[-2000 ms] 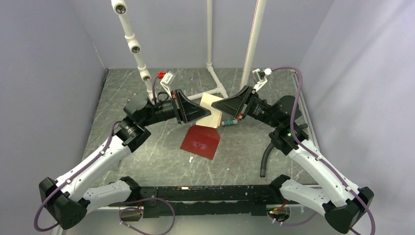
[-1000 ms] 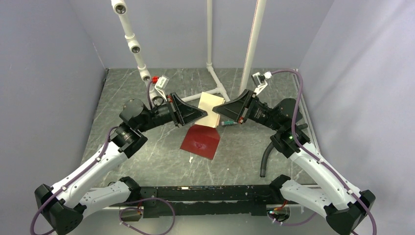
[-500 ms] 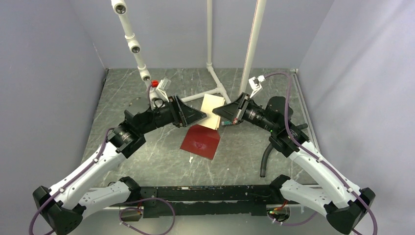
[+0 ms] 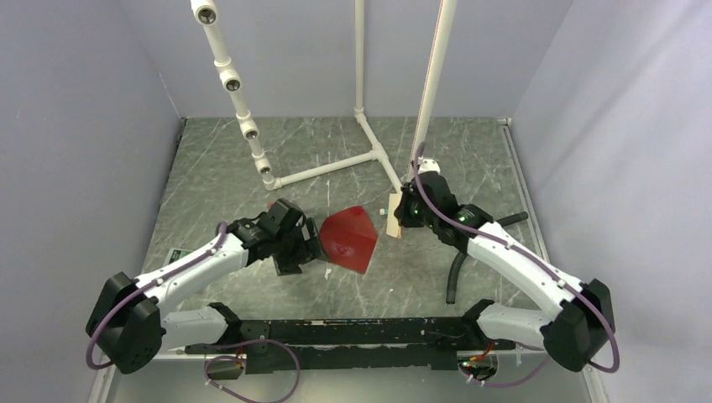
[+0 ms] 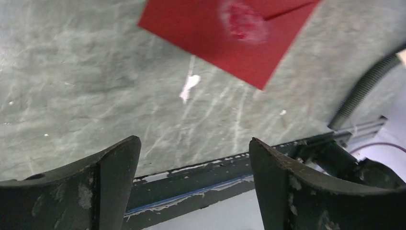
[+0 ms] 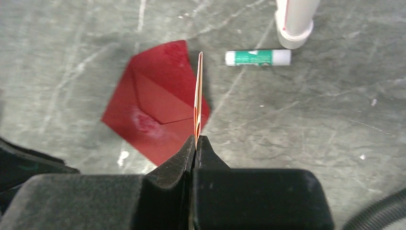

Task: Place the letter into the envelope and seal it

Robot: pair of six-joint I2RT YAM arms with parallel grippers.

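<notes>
The dark red envelope (image 4: 348, 239) lies flat on the table with its pointed flap open; it also shows in the left wrist view (image 5: 225, 33) and the right wrist view (image 6: 158, 108). My right gripper (image 4: 400, 218) (image 6: 195, 139) is shut on the pale letter (image 4: 392, 227), which is held on edge (image 6: 197, 91) just right of the envelope. My left gripper (image 4: 302, 250) (image 5: 191, 146) sits low just left of the envelope, jaws wide open with nothing between them.
A green-and-white glue stick (image 6: 257, 57) lies beyond the envelope near a white pipe foot (image 6: 294, 21). The white pipe frame (image 4: 336, 168) crosses the back of the table. A black hose (image 4: 458, 273) lies at the right. The dark front rail (image 4: 353, 332) borders the near edge.
My left gripper let go of the letter, opened wide and came down low over the table left of the envelope. My right gripper closed on the letter and swung it down on edge beside the envelope.
</notes>
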